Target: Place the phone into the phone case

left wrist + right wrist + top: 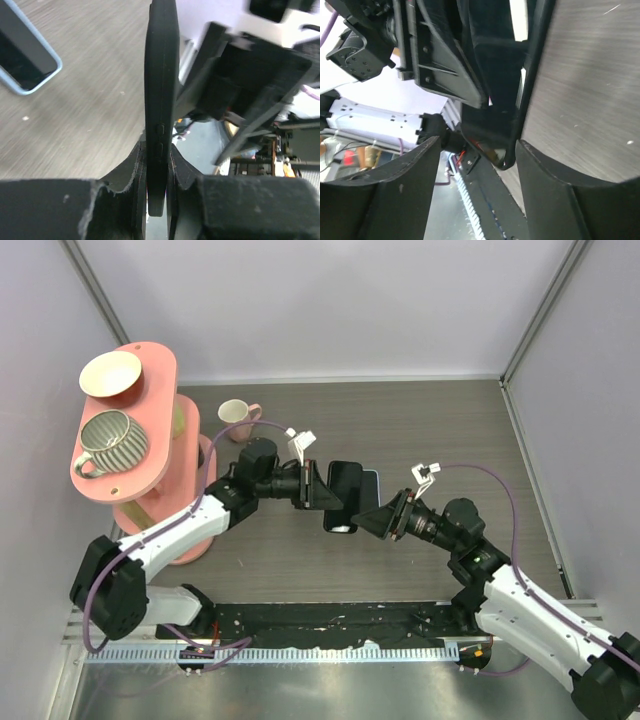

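My left gripper (318, 486) is shut on the black phone case (344, 496) and holds it up on edge above the table. In the left wrist view the case (161, 75) stands edge-on, clamped between the fingers (131, 170). The light-blue phone (373, 483) lies flat on the table behind the case, mostly hidden there; its black screen and blue rim show in the left wrist view (25, 55). My right gripper (384, 519) is open, jaws wide on either side of the case's lower corner (512, 150), not touching it.
A pink two-tier stand (150, 455) at the left holds a cream bowl (110, 373) and a striped cup (112, 438). A pale mug (236, 419) stands on the table behind the left arm. A black strip (330, 625) runs along the near edge.
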Tool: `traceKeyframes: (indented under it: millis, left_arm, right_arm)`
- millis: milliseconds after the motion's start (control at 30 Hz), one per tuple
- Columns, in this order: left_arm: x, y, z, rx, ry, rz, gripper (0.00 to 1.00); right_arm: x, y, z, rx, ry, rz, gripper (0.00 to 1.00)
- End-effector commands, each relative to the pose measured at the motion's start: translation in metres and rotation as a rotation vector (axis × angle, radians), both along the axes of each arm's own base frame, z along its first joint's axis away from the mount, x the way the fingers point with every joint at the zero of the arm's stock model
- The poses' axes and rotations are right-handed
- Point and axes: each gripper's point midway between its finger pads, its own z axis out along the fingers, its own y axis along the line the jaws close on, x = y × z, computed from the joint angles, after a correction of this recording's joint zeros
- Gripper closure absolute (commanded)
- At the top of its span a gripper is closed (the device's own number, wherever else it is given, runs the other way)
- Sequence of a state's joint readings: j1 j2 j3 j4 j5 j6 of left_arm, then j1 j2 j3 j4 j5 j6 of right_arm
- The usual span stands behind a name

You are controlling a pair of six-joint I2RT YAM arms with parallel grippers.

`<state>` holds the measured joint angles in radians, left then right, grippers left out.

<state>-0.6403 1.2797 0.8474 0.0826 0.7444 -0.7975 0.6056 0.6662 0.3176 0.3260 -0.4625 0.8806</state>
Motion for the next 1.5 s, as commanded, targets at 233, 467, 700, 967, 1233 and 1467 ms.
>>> traceKeyframes:
  millis: [233, 467, 700, 967, 1233, 1467]
  left_arm:
    - [0.079, 0.011, -0.053, 0.197, 0.132, 0.172, 1.0]
    - [0.105, 0.007, -0.104, 0.286, 0.22, 0.162, 1.0]
    - [0.113, 0.008, -0.144, 0.373, 0.292, 0.148, 1.0]
    - [0.09, 0.001, -0.124, 0.219, 0.215, 0.033, 1.0]
    - [0.037, 0.002, -0.039, 0.009, 0.058, -0.216, 1.0]
    - [-0.004, 0.021, -0.012, -0.036, -0.02, -0.326, 1.0]
  right_arm:
    - [0.019, -0.047, 0.027, -0.086, -0.069, -0.294, 0.07]
    - [0.015, -0.059, 0.031, -0.112, -0.091, -0.331, 0.07]
    - [0.013, -0.062, 0.031, -0.137, -0.101, -0.333, 0.07]
    - [0.027, -0.066, 0.01, -0.241, -0.104, -0.372, 0.07]
    - [0.052, -0.039, 0.029, -0.308, -0.162, -0.276, 0.07]
    - [0.069, -0.014, 0.066, -0.157, -0.164, -0.109, 0.09]
